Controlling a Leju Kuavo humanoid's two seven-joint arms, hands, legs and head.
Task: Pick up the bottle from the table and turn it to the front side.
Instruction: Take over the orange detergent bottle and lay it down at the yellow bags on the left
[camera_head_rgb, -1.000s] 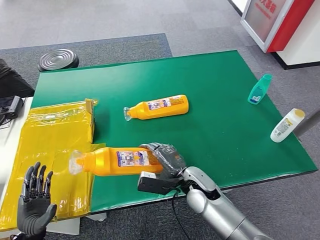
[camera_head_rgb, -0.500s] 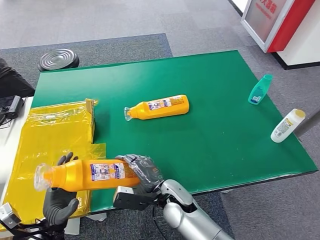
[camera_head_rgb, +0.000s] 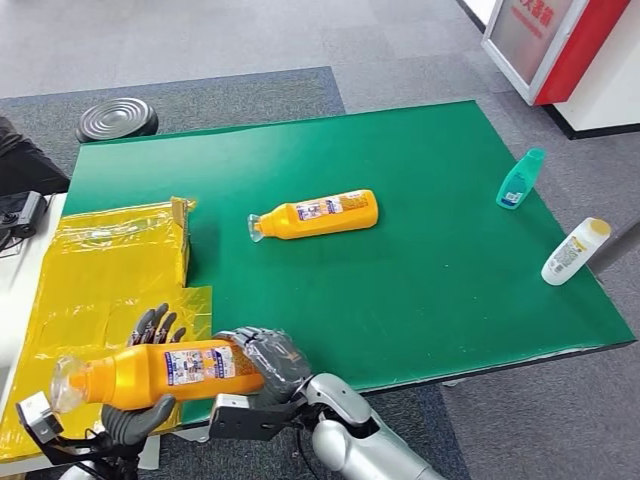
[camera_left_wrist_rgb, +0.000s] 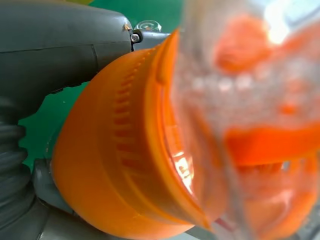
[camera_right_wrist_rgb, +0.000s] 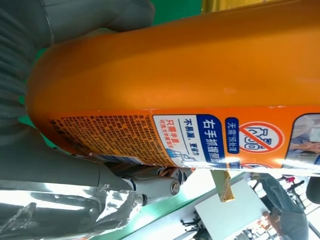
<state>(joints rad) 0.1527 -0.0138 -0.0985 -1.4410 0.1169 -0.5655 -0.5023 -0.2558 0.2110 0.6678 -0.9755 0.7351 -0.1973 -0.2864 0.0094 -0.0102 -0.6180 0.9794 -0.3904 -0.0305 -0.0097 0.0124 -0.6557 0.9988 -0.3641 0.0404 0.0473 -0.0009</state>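
Note:
An orange bottle (camera_head_rgb: 158, 370) with a clear cap is held level above the table's near left corner, cap pointing left. My right hand (camera_head_rgb: 268, 360) grips its base, shown close in the right wrist view as the bottle (camera_right_wrist_rgb: 188, 70) with its printed label turned toward that camera. My left hand (camera_head_rgb: 140, 420) cups the neck end: fingers rise behind the bottle and the thumb lies under its front. In the left wrist view the bottle's shoulder (camera_left_wrist_rgb: 124, 165) sits against my thumb (camera_left_wrist_rgb: 56, 45). A second orange bottle (camera_head_rgb: 317, 214) lies on the green table (camera_head_rgb: 423, 180).
A cardboard box wrapped in yellow tape covers the table's left end. A teal bottle (camera_head_rgb: 519, 178) and a white bottle (camera_head_rgb: 573, 250) lie by the right edge. A black round disc (camera_head_rgb: 117, 118) sits on the floor beyond the far left corner. A red and white stand (camera_head_rgb: 558, 40) is at the far right.
My right hand carried the orange bottle left and toward me, off the table's near corner. My left hand rose from the lower left and closed in under the bottle's neck end.

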